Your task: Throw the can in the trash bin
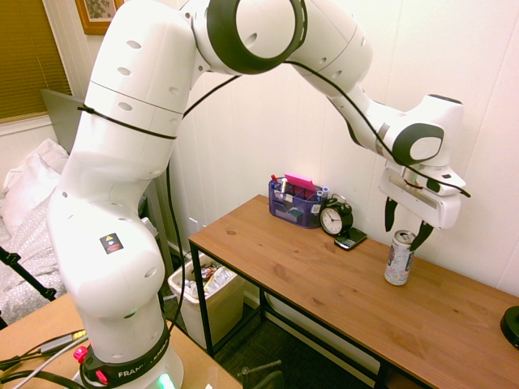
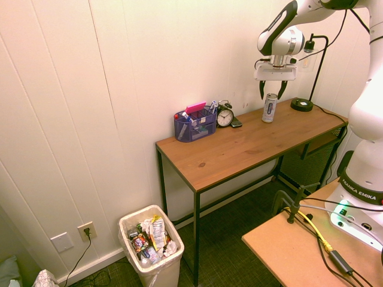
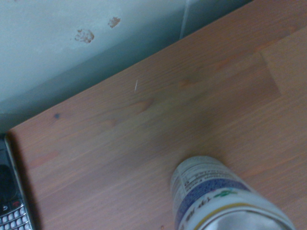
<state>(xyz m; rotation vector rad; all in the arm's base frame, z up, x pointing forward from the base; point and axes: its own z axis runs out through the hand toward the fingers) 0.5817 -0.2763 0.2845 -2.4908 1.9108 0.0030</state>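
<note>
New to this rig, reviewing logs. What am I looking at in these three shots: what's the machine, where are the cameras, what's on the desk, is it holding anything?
It is one white robot arm with a two-finger gripper. Two pictures come from room cameras on opposite sides of the arm; the third comes from a camera on its wrist, looking down from close by.

On the wooden desk stand the can, an alarm clock, a blue organiser and a dark phone. A black lamp base sits at one end of the desk. The trash bin stands on the floor past the other end, already holding rubbish.

Nothing is held. The gripper is open and hangs just above the can, fingers on either side of its top. The wrist view shows the can's top close up, blurred.
</note>
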